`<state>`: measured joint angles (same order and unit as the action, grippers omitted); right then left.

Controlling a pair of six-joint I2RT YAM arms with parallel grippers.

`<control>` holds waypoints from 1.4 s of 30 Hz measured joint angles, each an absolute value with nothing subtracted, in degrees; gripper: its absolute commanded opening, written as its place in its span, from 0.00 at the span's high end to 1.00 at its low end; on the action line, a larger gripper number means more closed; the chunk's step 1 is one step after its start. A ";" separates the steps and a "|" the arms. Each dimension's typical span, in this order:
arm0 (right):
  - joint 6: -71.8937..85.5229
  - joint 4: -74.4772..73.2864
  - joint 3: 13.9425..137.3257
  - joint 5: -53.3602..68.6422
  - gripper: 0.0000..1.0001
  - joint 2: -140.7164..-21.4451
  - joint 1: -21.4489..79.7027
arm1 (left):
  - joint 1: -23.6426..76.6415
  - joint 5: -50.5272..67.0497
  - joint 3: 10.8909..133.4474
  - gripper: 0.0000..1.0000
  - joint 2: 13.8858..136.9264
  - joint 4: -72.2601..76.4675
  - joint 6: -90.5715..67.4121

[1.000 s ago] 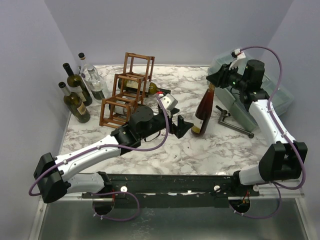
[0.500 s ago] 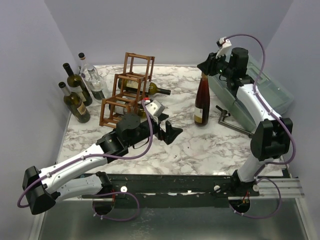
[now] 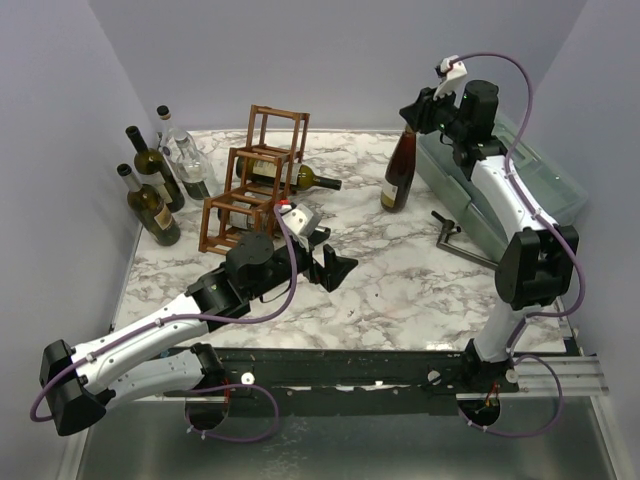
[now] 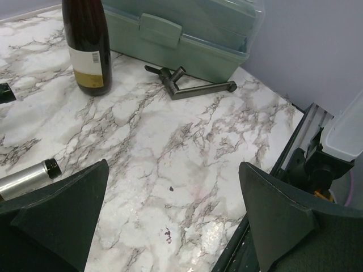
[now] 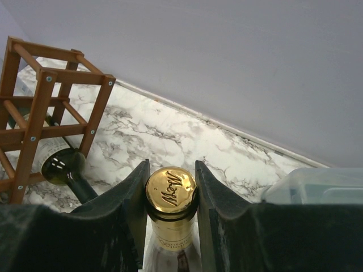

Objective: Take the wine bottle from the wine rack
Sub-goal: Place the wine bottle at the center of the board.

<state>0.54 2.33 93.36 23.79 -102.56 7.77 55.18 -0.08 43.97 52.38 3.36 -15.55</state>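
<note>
A dark wine bottle [image 3: 398, 172] with a gold cap [image 5: 170, 190] stands slightly tilted at the back right of the marble table, away from the wine rack [image 3: 255, 180]. My right gripper [image 3: 410, 125] is shut on its neck, and the fingers [image 5: 207, 192] press both sides just under the cap. Whether its base touches the table I cannot tell. A green bottle [image 3: 310, 180] lies in the rack's middle tier with its neck sticking out to the right. My left gripper [image 3: 335, 265] hangs open over the table's middle, nothing between its fingers [image 4: 62, 209].
A pale green toolbox [image 3: 500, 185] sits at the right edge, with a metal tool [image 3: 465, 245] in front of it. Three bottles [image 3: 150, 190] stand by the left wall. The black rail [image 3: 400, 365] runs along the near edge.
My right arm has carried the bottle from the table's middle back toward the far wall. My left arm has pulled back toward the near left, still open.
</note>
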 measured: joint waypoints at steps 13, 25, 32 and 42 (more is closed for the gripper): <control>-2.02 9.45 97.69 21.21 1.00 -108.90 8.58 | 55.16 -0.47 43.68 0.01 52.36 3.25 -15.64; -5.52 13.76 99.88 17.63 1.00 -112.25 10.92 | 55.13 -0.60 43.57 0.01 51.00 2.79 -15.66; -6.96 16.53 99.92 16.34 1.00 -113.32 11.68 | 55.13 -0.62 43.57 0.01 51.00 2.39 -15.66; -7.57 21.69 97.25 14.59 0.79 -113.30 12.01 | 55.13 -0.62 43.03 0.01 51.00 2.22 -15.90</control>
